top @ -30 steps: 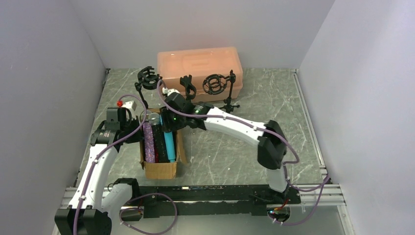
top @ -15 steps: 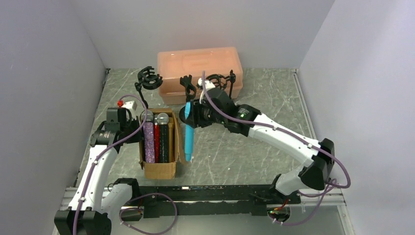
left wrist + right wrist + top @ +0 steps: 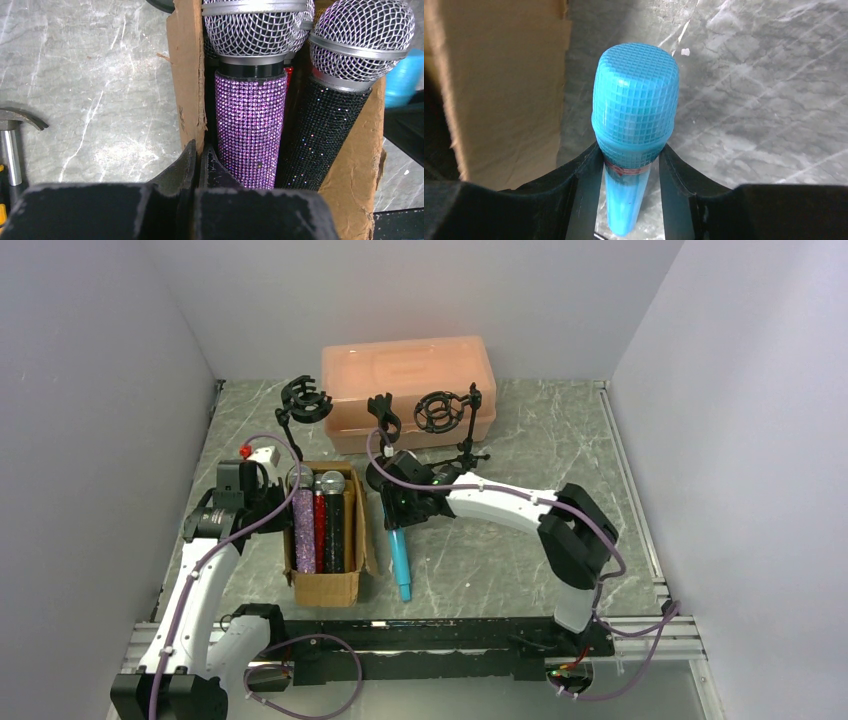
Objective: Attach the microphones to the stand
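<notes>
right gripper [image 3: 630, 152] clamps the teal microphone [image 3: 634, 100] just below its head. it likely handles light, stiff, slippery. left gripper [image 3: 200, 152] pinches the cardboard box [image 3: 185, 75] wall.

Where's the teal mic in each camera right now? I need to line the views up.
Top external: the teal microphone is just right of the cardboard box, its head in the right gripper.
Left wrist: probably the teal sliver at the right edge, past the box wall.
Right wrist: centre frame, clamped by the gripper.
Shared landmark: the box, left in the right wrist view.
</notes>
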Robot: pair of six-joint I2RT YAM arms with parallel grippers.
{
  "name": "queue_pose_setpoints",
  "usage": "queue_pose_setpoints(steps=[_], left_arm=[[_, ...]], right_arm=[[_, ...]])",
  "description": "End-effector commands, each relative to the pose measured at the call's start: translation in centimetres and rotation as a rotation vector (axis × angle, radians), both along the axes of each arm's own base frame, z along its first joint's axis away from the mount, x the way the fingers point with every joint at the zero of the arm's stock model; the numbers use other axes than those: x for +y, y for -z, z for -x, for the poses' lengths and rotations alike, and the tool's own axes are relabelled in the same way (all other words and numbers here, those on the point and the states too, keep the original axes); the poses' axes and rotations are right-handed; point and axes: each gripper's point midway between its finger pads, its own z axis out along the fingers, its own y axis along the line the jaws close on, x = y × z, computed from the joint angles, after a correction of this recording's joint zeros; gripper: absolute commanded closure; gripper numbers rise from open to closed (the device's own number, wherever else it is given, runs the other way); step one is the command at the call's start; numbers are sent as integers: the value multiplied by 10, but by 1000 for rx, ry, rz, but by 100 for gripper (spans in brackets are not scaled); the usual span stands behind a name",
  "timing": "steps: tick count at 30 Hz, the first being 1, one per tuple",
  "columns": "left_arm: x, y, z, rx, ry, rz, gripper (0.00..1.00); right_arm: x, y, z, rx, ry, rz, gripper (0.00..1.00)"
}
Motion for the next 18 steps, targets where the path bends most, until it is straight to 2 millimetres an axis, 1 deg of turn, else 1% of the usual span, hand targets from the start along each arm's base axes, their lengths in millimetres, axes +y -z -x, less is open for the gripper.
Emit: queue_pose_setpoints(steps=[1,5,7,8,9,13,14,16,18], left_arm=[[-7,-33,-17,-146,40,18,100],[-9,-33,-18,-148,45,31,100],[-10,-32,-18,-143,46,37,100],[-10,-31,-18,-140,46,37,100],[-10,-31,-18,-141,46,37,100],[-10,-32,-18,-142,50,35,100],[-10,-32,-18,-142,50,37,100],[-11,-32,-18,-142,50,41,100],[-11,-31,-18,-138,50,43,100]], right_arm=[[27,-17,-21,-38,47,-100,83],[29,-9,-27,-40,90,-98,63],[30,-13,-29,-49,99,-117,53],[31,-17,-30,-56,101,-128,47],[31,-22,-30,-61,103,-142,44],[35,-46,-27,-69,99,-195,34],[36,-53,-27,-72,99,-210,32],[35,-70,-27,-87,107,-237,32],[34,-92,-29,-121,124,-278,36]])
